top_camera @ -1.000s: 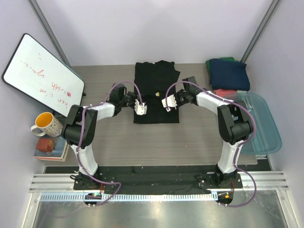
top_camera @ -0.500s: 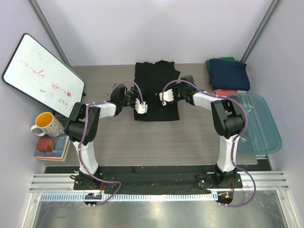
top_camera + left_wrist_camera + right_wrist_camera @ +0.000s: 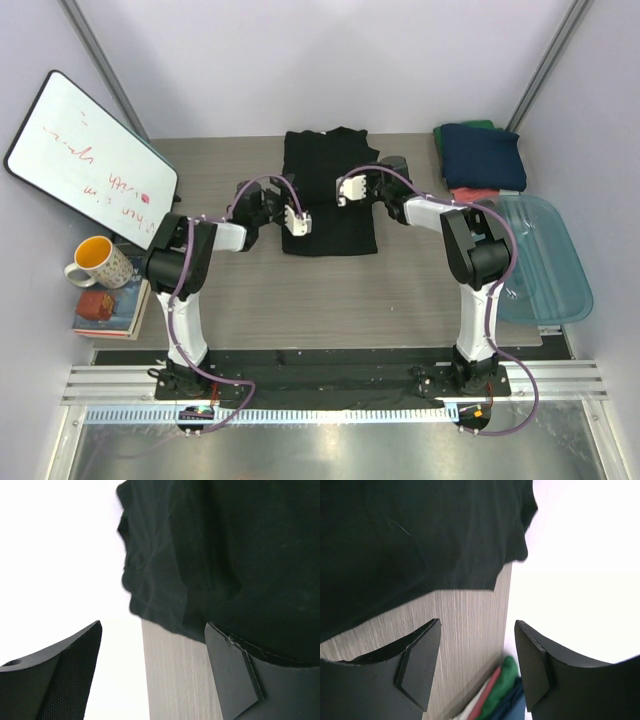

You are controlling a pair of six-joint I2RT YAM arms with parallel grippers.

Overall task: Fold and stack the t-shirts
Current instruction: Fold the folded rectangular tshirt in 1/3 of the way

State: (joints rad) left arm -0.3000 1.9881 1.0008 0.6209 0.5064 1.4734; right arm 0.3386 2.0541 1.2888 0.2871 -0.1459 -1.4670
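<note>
A black t-shirt point(image 3: 325, 170) lies flat at the table's middle, reaching the far edge, and no print shows. My left gripper point(image 3: 297, 222) hangs open over the middle of its left edge. In the left wrist view the shirt point(image 3: 225, 555) is above the gripper point(image 3: 154, 630) and bare table and white wall show between its fingers. My right gripper point(image 3: 350, 188) stands open over the shirt's right half. Its wrist view shows the shirt's edge point(image 3: 420, 530) past the empty gripper point(image 3: 477, 625). A navy t-shirt point(image 3: 483, 155) lies folded on a green one point(image 3: 470, 127) at the far right, and a coral-red one point(image 3: 472, 196) lies under them.
A translucent blue tub point(image 3: 545, 260) sits at the right edge of the table. A whiteboard point(image 3: 90, 155) leans at the far left. A yellow-lined mug point(image 3: 95, 262) and a stack of books point(image 3: 105, 312) stand off the table's left side.
Both grippers have opened and let go of the black shirt. The right gripper has moved away from me over the shirt. The left one has barely shifted.
</note>
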